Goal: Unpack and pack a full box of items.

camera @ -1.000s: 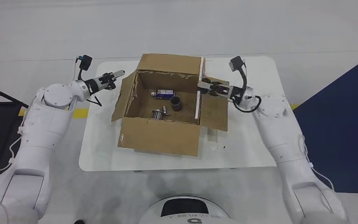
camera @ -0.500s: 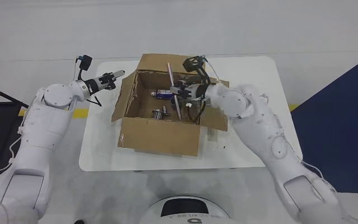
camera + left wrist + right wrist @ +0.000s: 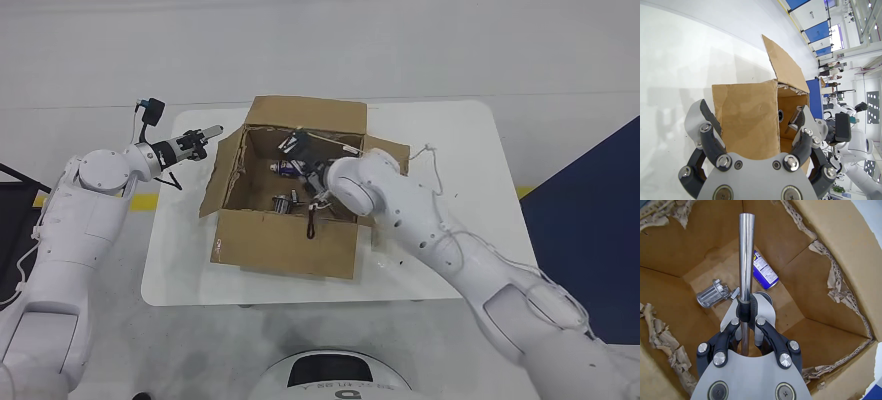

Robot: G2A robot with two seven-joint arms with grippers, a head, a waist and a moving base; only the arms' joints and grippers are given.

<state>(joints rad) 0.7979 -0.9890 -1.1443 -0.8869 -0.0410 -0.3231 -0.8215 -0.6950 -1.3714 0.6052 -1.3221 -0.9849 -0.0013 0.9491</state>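
Nearest the robot, the white table (image 3: pixel 180 250) carries an open cardboard box (image 3: pixel 285 245), its 4 flaps spread outward and its inner edges torn and ragged. The right arm crosses the box's right side and dips into it. The right gripper (image 3: pixel 746 308) hangs inside, above the box floor, with its 2 jaws pressed tight on a shiny metal rod (image 3: pixel 746 256). The grip falls on a black band around the rod: the long bright end sticks out past the fingertips, and the short end runs back between the fingers toward the wrist. On the floor toward the near wall, just beside the gripper, a silver ribbed part (image 3: pixel 710 293) lies on its side. Farther in, toward the far wall, a blue can (image 3: pixel 764 271) also lies on its side, one end hidden behind the rod in the right wrist view; whether rod and can touch cannot be told. Farthest off, over the table's far left area, the left gripper (image 3: pixel 207 132) hovers near the left flap (image 3: pixel 220 175) without touching it. Its jaws are spread wide with nothing between them, and it is aimed at the flap's outer face.
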